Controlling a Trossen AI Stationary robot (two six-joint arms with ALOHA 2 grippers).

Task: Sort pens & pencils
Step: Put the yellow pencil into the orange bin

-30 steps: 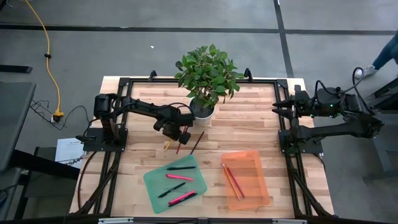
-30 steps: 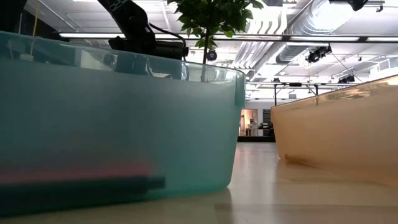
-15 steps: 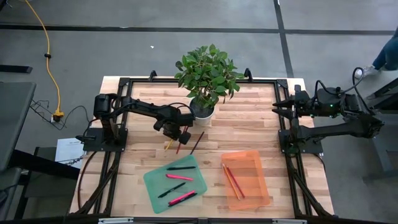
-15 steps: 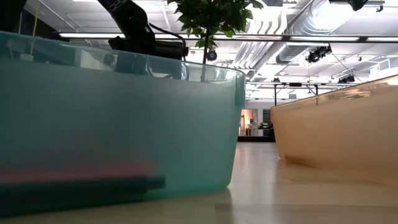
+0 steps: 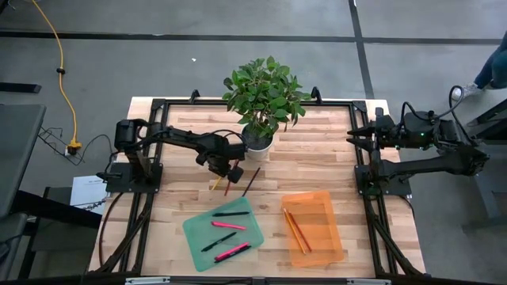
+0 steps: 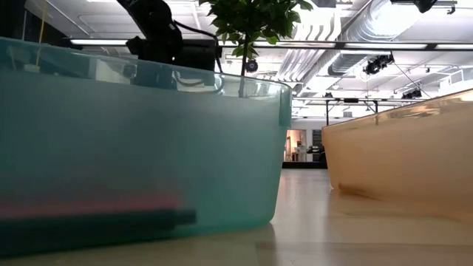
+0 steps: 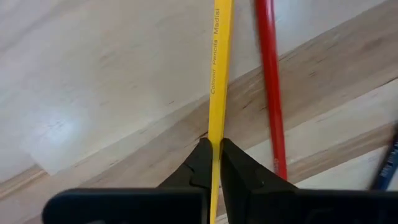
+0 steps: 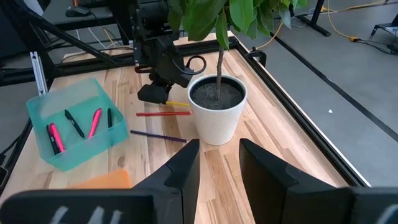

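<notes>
I observe the left gripper clenched on the yellow pencil, low over the table beside the plant pot. A red pencil lies just beside it. The right gripper waits at the table's right edge, fingers parted, empty.

The left pincer is closed tight on a yellow pencil. A red pencil lies just beside it on the wooden table. A dark stick peeks in at the edge.
</notes>
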